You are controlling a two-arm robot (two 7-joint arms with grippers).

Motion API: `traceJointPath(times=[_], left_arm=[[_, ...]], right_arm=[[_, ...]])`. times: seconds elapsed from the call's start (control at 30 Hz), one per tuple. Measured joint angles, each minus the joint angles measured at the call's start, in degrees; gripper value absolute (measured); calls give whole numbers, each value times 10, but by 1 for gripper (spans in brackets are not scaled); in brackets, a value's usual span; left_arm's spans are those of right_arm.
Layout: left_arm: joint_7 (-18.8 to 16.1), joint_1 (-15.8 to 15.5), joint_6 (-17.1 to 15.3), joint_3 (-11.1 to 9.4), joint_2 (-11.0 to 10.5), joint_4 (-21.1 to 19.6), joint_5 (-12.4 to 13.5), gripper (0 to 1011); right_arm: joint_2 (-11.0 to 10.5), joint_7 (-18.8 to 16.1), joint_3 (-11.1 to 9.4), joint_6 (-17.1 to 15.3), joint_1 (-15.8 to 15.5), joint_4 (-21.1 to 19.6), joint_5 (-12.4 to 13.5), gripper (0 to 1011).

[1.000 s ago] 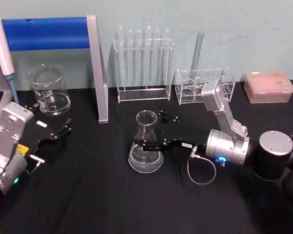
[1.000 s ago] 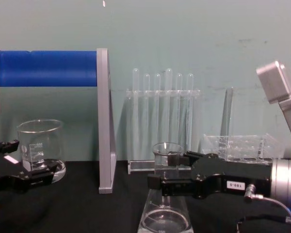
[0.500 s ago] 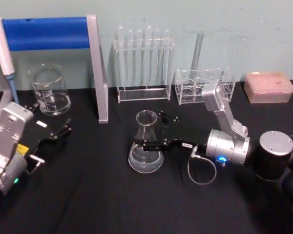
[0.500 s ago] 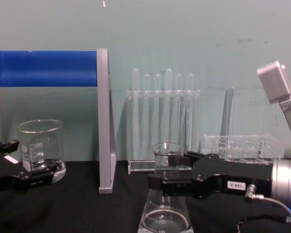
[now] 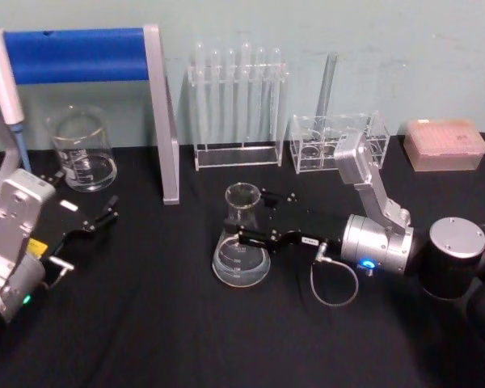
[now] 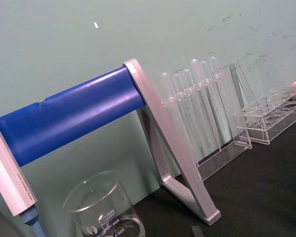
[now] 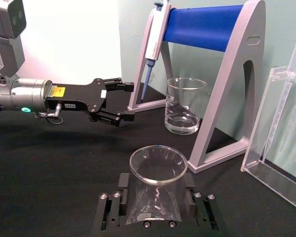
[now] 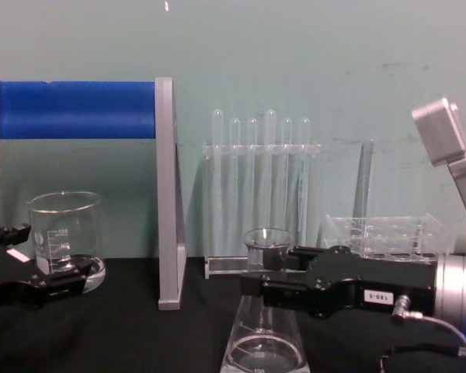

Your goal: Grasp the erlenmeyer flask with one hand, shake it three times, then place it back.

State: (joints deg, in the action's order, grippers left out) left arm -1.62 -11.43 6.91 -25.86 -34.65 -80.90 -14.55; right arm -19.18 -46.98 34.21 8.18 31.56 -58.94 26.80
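Closing around the neck of the erlenmeyer flask, the right gripper has its two black fingers on both sides of the glass, just under the flared rim. In the right wrist view the pads do not yet grip the neck. The flask stands upright, so its long axis is vertical, and the fingers lie flat and cross this axis at a right angle. The gripper's body and silver wrist stretch away to the right of the flask, which sits at the very tip of the fingers. The wide base, with a little clear liquid, seems to rest on the black table directly below the fingers.

I judge that the lift should go straight up along the flask's axis, because a tilt could let the smooth neck slip between the pads.

Well away to the left of this gripper, the left gripper is parked low over the table with its fingers apart, much farther from the flask. Beyond it stands the glass beaker. Past the right gripper's fingertips, the pipette stand and the test tube rack stand apart from the flask, which seems to leave room for shaking.
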Motion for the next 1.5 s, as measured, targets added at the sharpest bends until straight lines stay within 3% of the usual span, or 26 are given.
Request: traceJointPath(times=[0.27, 0.67, 0.9, 1.23, 1.3, 1.33, 1.5], left_arm=[[0, 0, 0, 0, 0, 0, 0, 1001], [0, 0, 0, 0, 0, 0, 0, 1001], [0, 0, 0, 0, 0, 0, 0, 1001], [0, 0, 0, 0, 0, 0, 0, 1001], [0, 0, 0, 0, 0, 0, 0, 1001], [0, 0, 0, 0, 0, 0, 0, 1001], [0, 0, 0, 0, 0, 0, 0, 1001]], right_arm=[[0, 0, 0, 0, 0, 0, 0, 449], [0, 0, 0, 0, 0, 0, 0, 449], [-6, 12, 1, -24, -5, -17, 1, 449], [-24, 70, -32, -62, -39, -118, 31, 449], [-28, 93, -42, -66, -49, -149, 35, 449], [-33, 128, -59, -69, -63, -192, 39, 449], [-37, 195, -88, -70, -88, -253, 33, 449]])
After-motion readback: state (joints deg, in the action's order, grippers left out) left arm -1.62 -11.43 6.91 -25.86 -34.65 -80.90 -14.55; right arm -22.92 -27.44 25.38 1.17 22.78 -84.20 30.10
